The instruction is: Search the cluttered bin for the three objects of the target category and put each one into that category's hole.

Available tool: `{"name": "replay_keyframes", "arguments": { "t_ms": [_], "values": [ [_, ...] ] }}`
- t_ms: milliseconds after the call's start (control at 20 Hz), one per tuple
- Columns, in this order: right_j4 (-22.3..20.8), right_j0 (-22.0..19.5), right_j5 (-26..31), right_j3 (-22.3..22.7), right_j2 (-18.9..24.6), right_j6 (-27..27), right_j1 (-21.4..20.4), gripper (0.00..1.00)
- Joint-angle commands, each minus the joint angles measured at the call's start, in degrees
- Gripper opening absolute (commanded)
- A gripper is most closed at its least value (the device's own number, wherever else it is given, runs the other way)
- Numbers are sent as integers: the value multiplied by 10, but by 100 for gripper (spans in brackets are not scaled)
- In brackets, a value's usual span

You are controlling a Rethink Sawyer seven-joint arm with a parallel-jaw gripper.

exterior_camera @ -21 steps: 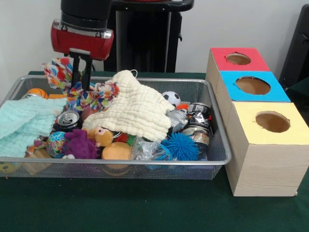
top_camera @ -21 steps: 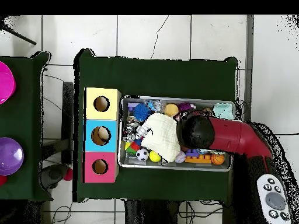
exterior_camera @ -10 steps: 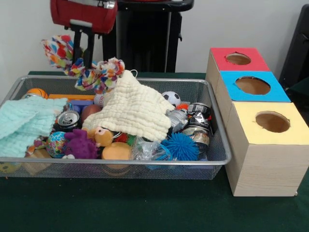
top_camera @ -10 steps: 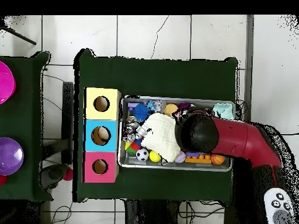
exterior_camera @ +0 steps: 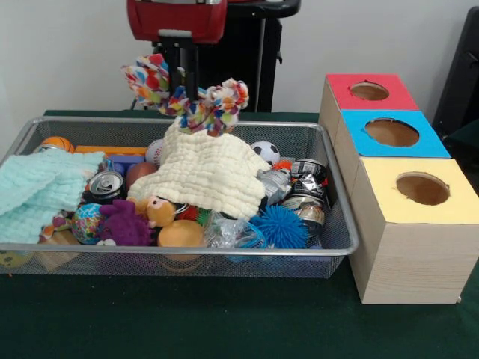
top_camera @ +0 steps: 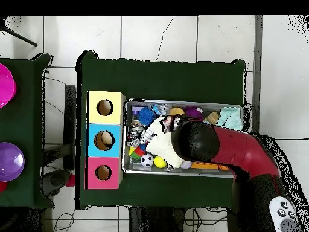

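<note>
My gripper point(exterior_camera: 187, 88) hangs from the red wrist above the bin's back edge, shut on a multicoloured knotted rope toy point(exterior_camera: 218, 105). The toy dangles clear of the clutter, its right knot just above the cream cloth point(exterior_camera: 213, 172). To the right stand three boxes with round holes: red point(exterior_camera: 369, 90), blue point(exterior_camera: 391, 132) and yellow point(exterior_camera: 423, 188). From overhead, the arm's wrist point(top_camera: 194, 142) covers the gripper over the bin point(top_camera: 181, 101). The yellow point(top_camera: 105, 107), blue point(top_camera: 104, 140) and red point(top_camera: 103, 173) boxes line the bin's left side.
The wire-mesh bin point(exterior_camera: 179, 250) holds a mint cloth point(exterior_camera: 37, 191), a soda can point(exterior_camera: 107, 183), a purple plush point(exterior_camera: 123, 223), a blue spiky ball point(exterior_camera: 281, 226), a small soccer ball point(exterior_camera: 264, 152) and crushed cans point(exterior_camera: 307, 179). Green table cloth lies in front.
The gripper has risen and shifted right in the front view, lifting the rope toy out of the bin and carrying it over the cream cloth.
</note>
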Motion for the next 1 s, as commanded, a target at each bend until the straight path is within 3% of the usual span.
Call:
{"name": "replay_keyframes", "arguments": {
  "t_ms": [50, 600, 1000],
  "values": [
    [42, -17, 4, 95, 76, 19, 17, 0],
    [79, -13, -68, 142, 108, 66, 29, 0],
    [115, -20, -56, 160, 130, 71, 18, 0]
  ]
}}
